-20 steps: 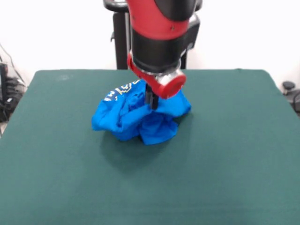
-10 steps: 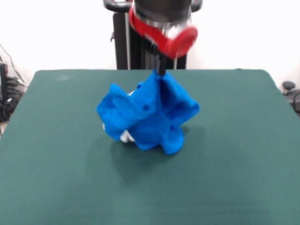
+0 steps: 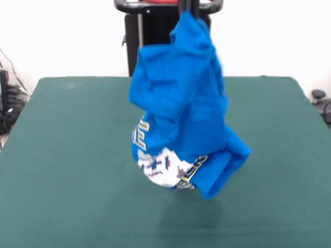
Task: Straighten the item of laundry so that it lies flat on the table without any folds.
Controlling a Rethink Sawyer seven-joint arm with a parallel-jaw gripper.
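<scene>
The bright blue T-shirt (image 3: 181, 103) hangs in the air above the dark green table (image 3: 62, 155), bunched and folded. Its white controller print and yellow-edged lettering show near the bottom of the hanging bundle. My gripper (image 3: 189, 7) is at the top edge of the front view, shut on the shirt's uppermost point; only its dark tips show. The shirt's lowest part hangs clear of the table and casts a faint shadow below.
The robot's black pedestal (image 3: 150, 36) stands behind the table's far edge. Cables and dark equipment (image 3: 8, 103) lie off the table's left side, and a dark object (image 3: 320, 101) sits off its right side.
My gripper has risen steeply with the shirt. The shirt went from a crumpled heap on the table to hanging fully off it, and its print now shows at the bottom.
</scene>
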